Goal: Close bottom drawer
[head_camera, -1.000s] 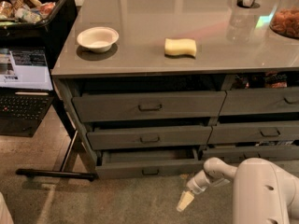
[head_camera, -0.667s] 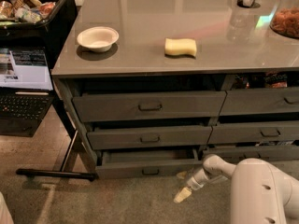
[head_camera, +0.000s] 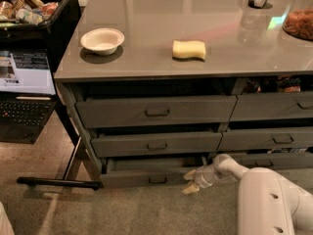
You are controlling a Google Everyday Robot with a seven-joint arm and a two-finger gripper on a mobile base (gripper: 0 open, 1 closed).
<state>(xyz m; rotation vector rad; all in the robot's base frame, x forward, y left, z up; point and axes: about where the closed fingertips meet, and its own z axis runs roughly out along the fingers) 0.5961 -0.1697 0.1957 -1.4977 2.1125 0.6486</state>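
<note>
The bottom drawer is the lowest dark grey drawer on the left of the counter. It stands pulled out a little, with a strip of its tray showing above the low front panel and a small metal handle at its centre. My gripper is at the end of the white arm, low at the right end of that drawer front, about touching it. Its two pale fingertips point left and stand well apart, holding nothing.
Two taller grey drawers sit above, also slightly out, with more drawers to the right. The countertop holds a white bowl, a yellow sponge and a jar. A laptop and a black cart leg are at left.
My gripper has moved across the carpet towards the right end of the bottom drawer front. The drawer has not visibly moved.
</note>
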